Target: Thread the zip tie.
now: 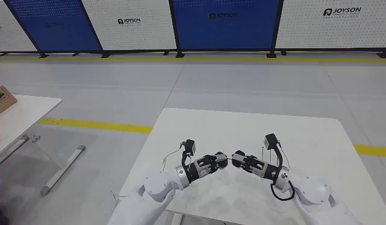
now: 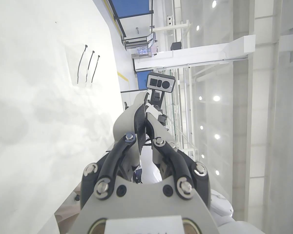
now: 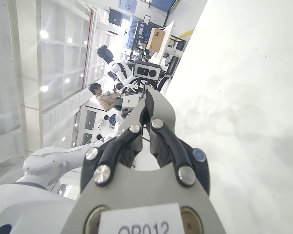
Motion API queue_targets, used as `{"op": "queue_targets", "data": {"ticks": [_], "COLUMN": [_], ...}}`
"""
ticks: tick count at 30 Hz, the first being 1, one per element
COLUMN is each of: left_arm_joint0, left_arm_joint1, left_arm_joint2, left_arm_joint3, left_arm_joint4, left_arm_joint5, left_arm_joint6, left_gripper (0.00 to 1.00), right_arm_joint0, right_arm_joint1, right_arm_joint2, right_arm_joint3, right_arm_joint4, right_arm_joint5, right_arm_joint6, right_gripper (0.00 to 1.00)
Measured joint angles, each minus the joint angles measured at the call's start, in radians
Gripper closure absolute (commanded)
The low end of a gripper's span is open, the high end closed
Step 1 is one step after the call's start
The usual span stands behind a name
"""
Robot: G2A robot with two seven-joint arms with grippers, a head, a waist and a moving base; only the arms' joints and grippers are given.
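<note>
Zip ties (image 2: 89, 64), thin and black, lie parallel on white table (image 2: 26, 49).

A white table (image 1: 253, 128) on a grey floor (image 1: 120, 86) crossed by a yellow line (image 1: 96, 125); blue and white pegboard panels (image 1: 226, 14) behind; a second white table (image 1: 24, 113) at the left edge carries a cardboard box (image 1: 5, 98)

Top cam: high overhead, looking down on worktop (image 1: 253, 125). Wrist cams: close behind left tool (image 2: 142, 113) & right tool (image 3: 146, 98), facing each other; all share worktop.
</note>
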Motion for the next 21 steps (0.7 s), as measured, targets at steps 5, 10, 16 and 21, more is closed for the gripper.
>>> {"op": "queue_targets", "data": {"ticks": [5, 10, 16, 21], "left_arm_joint0": [0.002, 0.004, 0.003, -0.004], "left_arm_joint1": [0.001, 0.002, 0.003, 0.001], "left_arm_joint2": [0.0, -0.002, 0.0, 0.002], "left_arm_joint3": [-0.001, -0.003, -0.004, 0.002], "left_arm_joint4": [0.001, 0.007, 0.003, -0.01], "left_arm_joint5": [-0.003, -0.008, -0.008, -0.003], "left_arm_joint6": [0.009, 0.014, 0.022, 0.031], "left_gripper": [1.0, 1.0, 1.0, 1.0], "right_arm_joint0": [-0.002, -0.006, -0.013, -0.016], "right_arm_joint1": [-0.001, -0.001, 0.0, 0.0], "right_arm_joint2": [0.004, 0.012, 0.02, 0.019], "right_arm_joint3": [-0.006, -0.01, -0.019, -0.021], "right_arm_joint4": [0.004, 0.015, 0.009, 0.001], "right_arm_joint5": [0.005, 0.003, 0.005, 0.012], "right_arm_joint6": [0.003, 0.008, 0.01, 0.014], "right_gripper": [0.19, 0.12, 0.58, 0.73]}}
